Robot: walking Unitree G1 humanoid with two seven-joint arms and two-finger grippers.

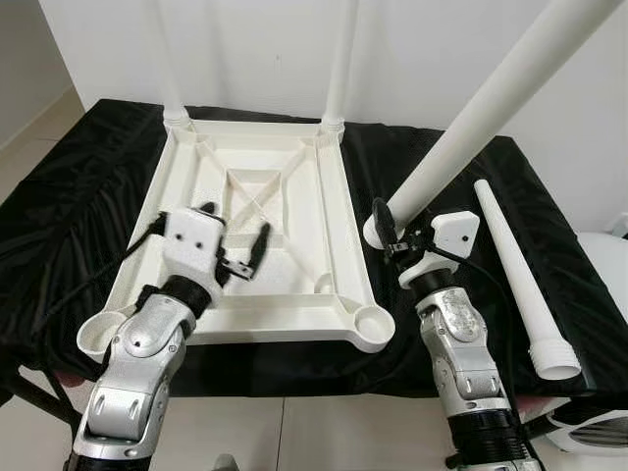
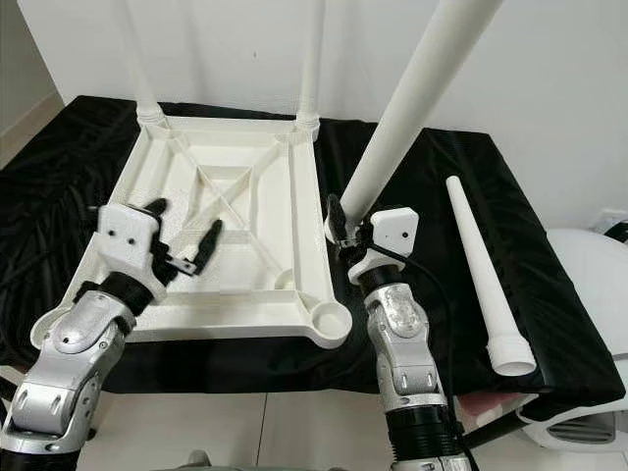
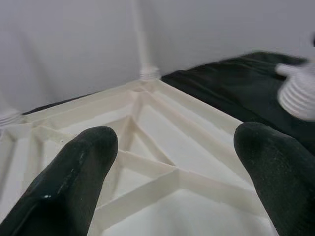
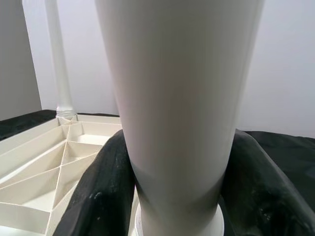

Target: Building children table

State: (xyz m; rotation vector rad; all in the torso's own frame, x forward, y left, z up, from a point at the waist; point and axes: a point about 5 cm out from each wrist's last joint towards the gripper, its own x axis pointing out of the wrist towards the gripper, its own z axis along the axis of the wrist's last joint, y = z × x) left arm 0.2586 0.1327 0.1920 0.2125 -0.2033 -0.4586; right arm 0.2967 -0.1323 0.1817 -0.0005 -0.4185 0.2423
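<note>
An upside-down white plastic tabletop point(image 1: 257, 235) lies on a black cloth, with two white legs point(image 1: 340, 69) standing in its far corner sockets. My right gripper point(image 1: 388, 231) is shut on a third white leg point(image 1: 491, 108), held tilted just right of the tabletop's right rim, its threaded end low. A fourth leg point(image 1: 515, 270) lies loose on the cloth at the right. My left gripper point(image 1: 235, 245) is open above the tabletop's near-left ribs, with nothing between its fingers point(image 3: 83, 167). The near-right corner socket point(image 1: 373, 322) stands open.
The black cloth point(image 1: 78, 206) covers the low table to its edges. A white wall rises right behind it. Tiled floor lies in front, and a white round object point(image 1: 603, 265) stands at the far right.
</note>
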